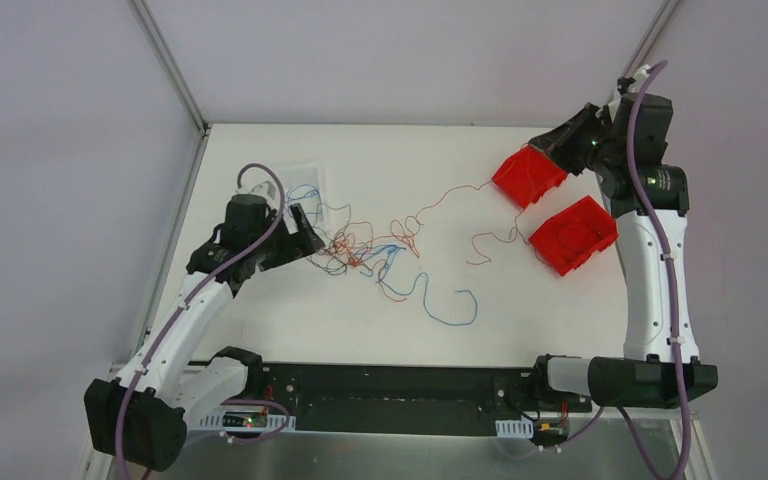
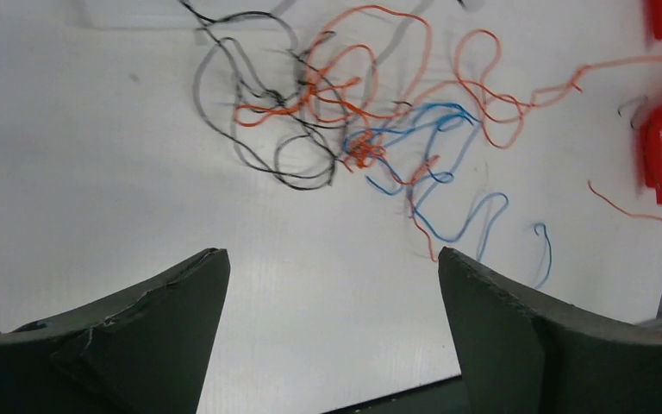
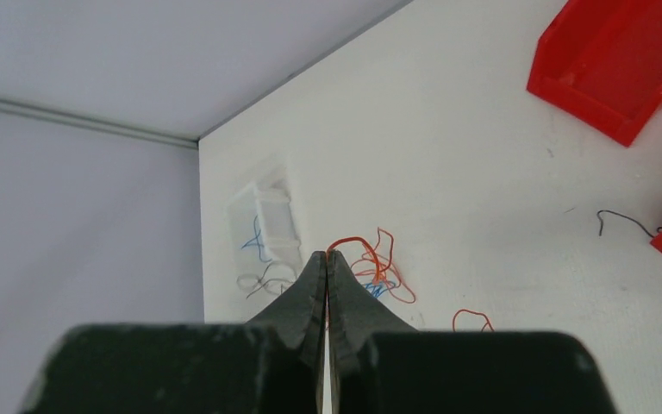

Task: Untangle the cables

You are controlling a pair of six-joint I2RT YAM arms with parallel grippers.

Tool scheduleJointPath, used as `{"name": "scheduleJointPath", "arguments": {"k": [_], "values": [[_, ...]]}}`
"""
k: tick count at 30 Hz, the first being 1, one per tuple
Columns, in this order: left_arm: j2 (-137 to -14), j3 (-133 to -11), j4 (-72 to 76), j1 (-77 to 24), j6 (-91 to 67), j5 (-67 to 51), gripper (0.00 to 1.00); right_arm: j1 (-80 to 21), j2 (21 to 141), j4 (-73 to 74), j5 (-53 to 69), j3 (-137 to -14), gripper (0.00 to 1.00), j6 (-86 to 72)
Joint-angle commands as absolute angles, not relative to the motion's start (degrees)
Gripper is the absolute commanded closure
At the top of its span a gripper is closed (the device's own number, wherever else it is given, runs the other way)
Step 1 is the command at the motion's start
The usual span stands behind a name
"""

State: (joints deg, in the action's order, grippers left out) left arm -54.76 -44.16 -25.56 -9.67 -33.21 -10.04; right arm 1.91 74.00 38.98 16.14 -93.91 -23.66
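The cables [image 1: 360,250] lie in a tangle of thin orange, blue and black strands on the white table, left of centre. My left gripper [image 1: 305,235] hovers at the tangle's left edge, open. In the left wrist view its fingers stand wide apart around bare table [image 2: 332,267], with the tangle [image 2: 345,129] ahead of them. My right gripper [image 1: 540,150] is raised at the far right. In the right wrist view it is shut [image 3: 327,254] on an orange cable [image 3: 353,243], which arcs from the tips down to the bunch. A long orange strand [image 1: 450,192] runs from the tangle towards it.
Two red bins [image 1: 528,175] [image 1: 572,235] sit at the right, below the right gripper. A clear white box [image 1: 300,185] stands behind the left gripper. A blue strand [image 1: 450,310] trails out of the tangle, and the free end of the held orange cable lies apart from it.
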Motion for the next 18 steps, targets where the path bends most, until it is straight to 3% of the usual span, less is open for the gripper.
{"name": "scheduleJointPath", "arguments": {"k": [1, 8, 18], "values": [[-57.3, -50.7, -24.9, -19.5, -28.5, -5.5, 0.04, -1.9, 74.1, 40.0, 19.7, -95.2, 1.0, -23.6], [-62.6, -58.2, -22.5, -30.1, -20.2, 2.7, 0.03, -5.6, 76.6, 39.0, 25.8, -102.3, 1.0, -25.6], [-73.3, -51.9, 10.1, -30.8, -17.1, -19.7, 0.04, -6.8, 80.5, 36.2, 30.9, -112.0, 1.0, -31.3]]}}
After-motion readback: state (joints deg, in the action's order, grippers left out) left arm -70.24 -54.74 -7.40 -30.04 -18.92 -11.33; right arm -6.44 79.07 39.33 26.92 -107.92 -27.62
